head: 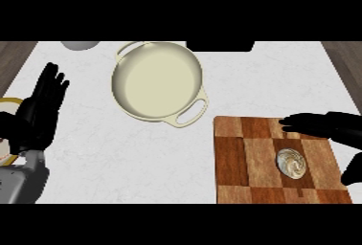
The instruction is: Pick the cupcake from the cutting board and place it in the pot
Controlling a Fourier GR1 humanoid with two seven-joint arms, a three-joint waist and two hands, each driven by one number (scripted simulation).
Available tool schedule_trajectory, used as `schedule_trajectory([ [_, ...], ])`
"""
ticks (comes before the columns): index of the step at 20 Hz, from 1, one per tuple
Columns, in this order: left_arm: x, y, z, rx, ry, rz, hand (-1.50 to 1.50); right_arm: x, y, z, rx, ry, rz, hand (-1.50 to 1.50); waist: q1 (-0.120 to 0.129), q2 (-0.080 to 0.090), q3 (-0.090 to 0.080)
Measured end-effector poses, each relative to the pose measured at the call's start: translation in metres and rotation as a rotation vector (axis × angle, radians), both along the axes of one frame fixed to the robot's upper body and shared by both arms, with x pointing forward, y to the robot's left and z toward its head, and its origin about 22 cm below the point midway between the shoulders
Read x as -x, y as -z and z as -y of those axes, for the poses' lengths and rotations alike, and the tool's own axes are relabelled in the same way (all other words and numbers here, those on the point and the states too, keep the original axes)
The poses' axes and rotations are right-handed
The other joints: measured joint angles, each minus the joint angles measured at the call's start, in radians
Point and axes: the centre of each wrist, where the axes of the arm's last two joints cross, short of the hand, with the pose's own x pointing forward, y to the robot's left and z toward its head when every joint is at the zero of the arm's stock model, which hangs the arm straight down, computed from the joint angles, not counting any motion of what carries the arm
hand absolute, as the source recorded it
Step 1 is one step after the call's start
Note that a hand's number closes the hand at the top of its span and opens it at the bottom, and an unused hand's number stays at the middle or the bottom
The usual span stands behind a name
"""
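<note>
Cupcake [292,162] sits on cutting board [279,160], well apart from pot [157,79]; right robot hand [322,125] spread open above it, left robot hand [42,103] open, resting; likely light, soft-topped, so grip the wrapper sides.

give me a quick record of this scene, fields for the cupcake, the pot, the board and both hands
cupcake: on the cutting board, right half, not held
cutting board: lower right of the counter
pot: cream, two handles, nothing inside, up and left of the board
right hand: over the board's far right corner, above the cupcake, not touching it
left hand: open, fingers up, resting at the left edge
</note>
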Motion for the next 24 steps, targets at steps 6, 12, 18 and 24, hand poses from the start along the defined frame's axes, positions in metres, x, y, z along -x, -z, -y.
schedule_trajectory([
  [6,0.004,0.002,-0.004,-0.003,0.002,-0.006,0.0,0.007,0.017,-0.009,0.034,-0.011,-0.024,-1.5,-0.002,0.0,0.0],
  [12,0.002,-0.003,0.0,-0.005,-0.002,-0.009,0.0,0.011,0.038,-0.009,0.101,0.012,-0.01,-1.5,-0.004,0.0,0.0],
  [18,0.003,0.0,0.006,-0.001,-0.003,-0.004,0.0,0.011,0.051,-0.018,0.105,0.021,-0.011,-1.5,-0.005,0.0,0.0],
  [24,0.003,-0.001,0.003,-0.003,-0.007,-0.003,0.0,0.002,0.073,-0.017,0.124,0.027,-0.004,-1.5,-0.002,0.001,0.0],
])
